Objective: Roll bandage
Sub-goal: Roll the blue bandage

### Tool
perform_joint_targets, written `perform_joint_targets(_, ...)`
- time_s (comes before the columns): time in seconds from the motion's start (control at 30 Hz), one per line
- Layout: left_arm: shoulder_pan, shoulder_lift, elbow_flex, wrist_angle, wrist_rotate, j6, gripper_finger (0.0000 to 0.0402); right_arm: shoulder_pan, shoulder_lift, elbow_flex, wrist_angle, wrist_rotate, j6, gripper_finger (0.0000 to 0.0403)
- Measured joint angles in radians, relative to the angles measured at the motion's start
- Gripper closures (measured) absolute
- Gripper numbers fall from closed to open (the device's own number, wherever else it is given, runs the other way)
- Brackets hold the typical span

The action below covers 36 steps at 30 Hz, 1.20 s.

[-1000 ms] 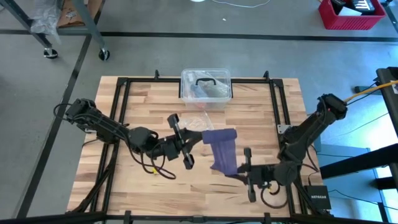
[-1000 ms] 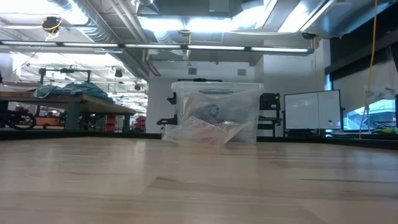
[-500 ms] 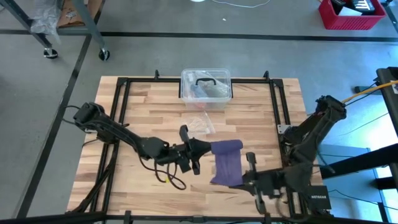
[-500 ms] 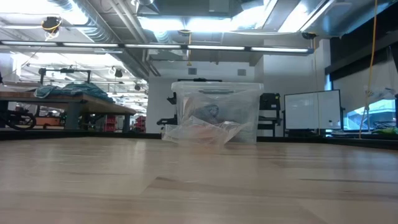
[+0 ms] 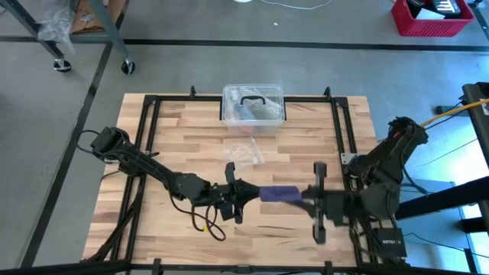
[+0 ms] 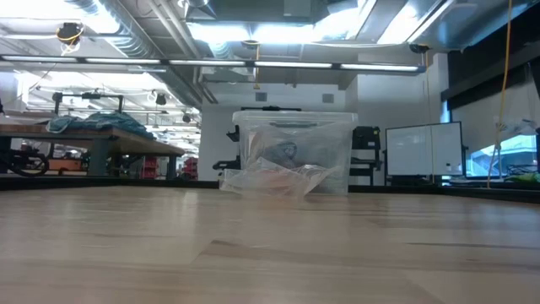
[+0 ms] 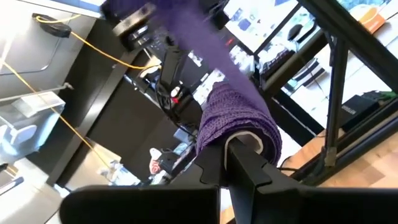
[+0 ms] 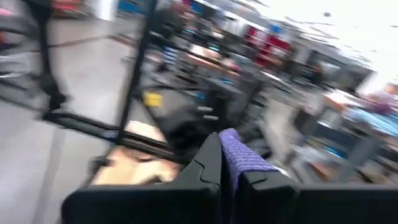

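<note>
The bandage [image 5: 279, 193] hangs in the air above the near middle of the surface [image 5: 183, 137], stretched as a short dark strip between the two pincers. The left pincer [image 5: 246, 191] is clamped on one end; in the left wrist view the fabric [image 7: 239, 118] is wound in a roll at its closed fingers [image 7: 239, 149] and runs away toward the other arm. The right pincer [image 5: 312, 201] is clamped on the other end, and the right wrist view shows a tuft of the cloth [image 8: 239, 155] pinched between its fingers [image 8: 208, 163].

Seen from above, the strip looks narrow and taut, edge-on, not laid flat.

As a judgement, the rolling is under way: the bandage is picked up and held at both ends, and a wound coil is visible at the left pincer. What is left is winding the rest of the length up turn by turn and setting the roll down.

Farther back on the surface sit a clear box [image 5: 253, 105] and a crinkled wrapper [image 5: 244, 150], well apart from both pincers. The low view shows neither arm nor the bandage.
</note>
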Motion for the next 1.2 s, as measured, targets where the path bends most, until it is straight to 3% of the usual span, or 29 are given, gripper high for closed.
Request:
perform_joint_targets(0.23,-0.016,0.001,0.000,0.017,0.008,-0.014,0.0401,-0.107,0.000,0.010,-0.104,0.085,0.018,0.0381)
perform_joint_targets(0.4,-0.009,0.002,-0.001,0.017,0.005,-0.075,0.0399,-0.202,0.000,0.010,-0.282,0.082,0.191,0.0325)
perform_joint_targets(0.6,0.005,0.003,-0.003,0.005,0.000,-0.224,0.0400,-0.297,-0.002,0.011,-0.512,-0.027,0.428,0.0235)
perform_joint_targets(0.73,0.016,0.004,-0.003,-0.030,-0.047,-0.340,0.0398,-0.339,-0.002,0.011,-0.582,-0.137,0.518,0.0197)
perform_joint_targets(0.97,0.049,0.004,-0.003,-0.134,-0.052,-0.462,0.0400,-0.354,-0.002,0.011,-0.614,-0.168,0.587,0.0182)
perform_joint_targets(1.2,0.052,0.004,-0.003,-0.164,-0.052,-0.491,0.0399,-0.352,-0.002,0.011,-0.634,-0.174,0.586,0.0182)
